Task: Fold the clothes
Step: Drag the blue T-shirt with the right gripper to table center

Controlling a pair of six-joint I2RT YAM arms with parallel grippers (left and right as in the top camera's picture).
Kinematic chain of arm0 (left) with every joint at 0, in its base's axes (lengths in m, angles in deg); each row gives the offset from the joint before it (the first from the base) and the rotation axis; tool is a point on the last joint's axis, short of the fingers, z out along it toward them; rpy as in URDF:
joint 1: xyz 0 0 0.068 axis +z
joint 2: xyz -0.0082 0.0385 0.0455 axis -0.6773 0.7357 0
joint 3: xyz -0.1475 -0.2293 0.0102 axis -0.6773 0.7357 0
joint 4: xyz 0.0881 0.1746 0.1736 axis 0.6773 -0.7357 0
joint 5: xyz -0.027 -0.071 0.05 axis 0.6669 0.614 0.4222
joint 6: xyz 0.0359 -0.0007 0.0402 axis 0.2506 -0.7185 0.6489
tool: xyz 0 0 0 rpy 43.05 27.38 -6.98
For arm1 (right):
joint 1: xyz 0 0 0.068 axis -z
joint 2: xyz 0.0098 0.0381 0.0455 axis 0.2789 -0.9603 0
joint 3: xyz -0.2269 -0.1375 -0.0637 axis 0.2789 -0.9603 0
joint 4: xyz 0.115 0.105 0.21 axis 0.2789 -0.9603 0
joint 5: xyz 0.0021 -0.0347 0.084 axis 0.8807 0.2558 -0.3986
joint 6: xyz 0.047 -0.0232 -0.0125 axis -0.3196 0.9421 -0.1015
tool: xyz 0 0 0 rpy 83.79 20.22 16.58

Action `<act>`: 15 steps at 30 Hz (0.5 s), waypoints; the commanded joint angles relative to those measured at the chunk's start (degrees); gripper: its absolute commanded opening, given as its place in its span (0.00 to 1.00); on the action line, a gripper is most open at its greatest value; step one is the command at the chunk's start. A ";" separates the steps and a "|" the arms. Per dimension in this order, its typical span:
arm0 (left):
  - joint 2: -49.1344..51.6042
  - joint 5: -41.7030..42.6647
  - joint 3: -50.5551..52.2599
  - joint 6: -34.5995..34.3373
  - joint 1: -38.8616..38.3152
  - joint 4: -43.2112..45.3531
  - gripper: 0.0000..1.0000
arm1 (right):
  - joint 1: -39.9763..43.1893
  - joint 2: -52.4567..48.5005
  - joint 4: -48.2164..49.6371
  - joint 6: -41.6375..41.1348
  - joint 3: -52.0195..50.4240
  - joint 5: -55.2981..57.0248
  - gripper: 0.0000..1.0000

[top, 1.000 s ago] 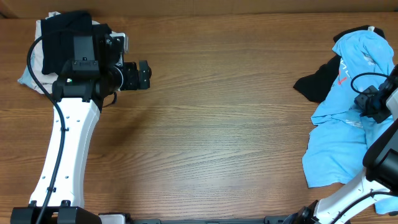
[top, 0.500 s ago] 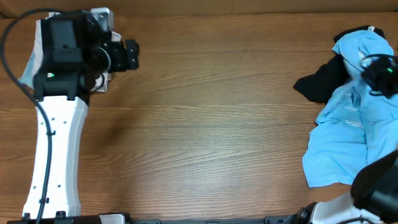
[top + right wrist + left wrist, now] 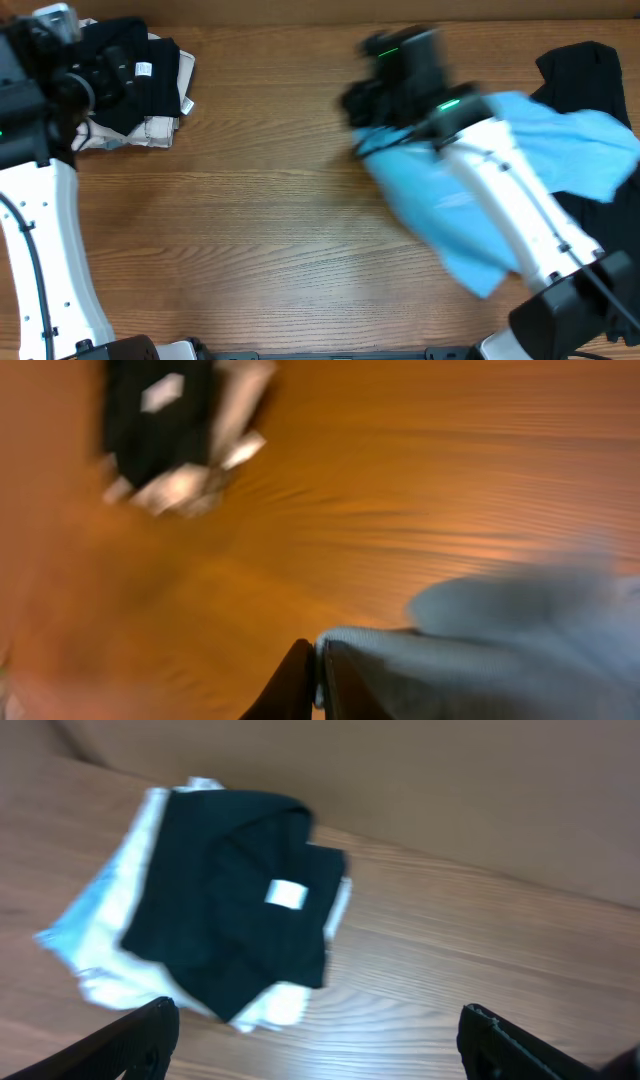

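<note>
The light blue T-shirt (image 3: 432, 205) is stretched from the table's middle out to the right edge. My right gripper (image 3: 318, 682) is shut on a fold of the T-shirt (image 3: 480, 655) at its left end, well above the wood. In the overhead view that gripper (image 3: 362, 108) is blurred, near the middle at the back. A black garment (image 3: 588, 68) lies at the far right, partly under the blue cloth. My left gripper (image 3: 315, 1042) is open with only bare table between its fingers (image 3: 135, 1038), a little short of the folded stack (image 3: 235, 900).
The stack (image 3: 140, 78) of folded clothes sits at the back left corner, a black piece with a white label on top of pale ones. It also shows blurred in the right wrist view, stack (image 3: 170, 430). A cardboard wall (image 3: 480, 790) runs along the table's far edge.
My right arm has swept from the right edge to the table's middle, dragging the blue T-shirt and uncovering the black garment. My left arm has drawn back left, off the folded stack.
</note>
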 commanded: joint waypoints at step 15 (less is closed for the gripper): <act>0.17 3.89 -1.40 7.76 2.69 -1.05 0.91 | -13.97 2.16 -11.23 -6.29 0.83 7.52 0.60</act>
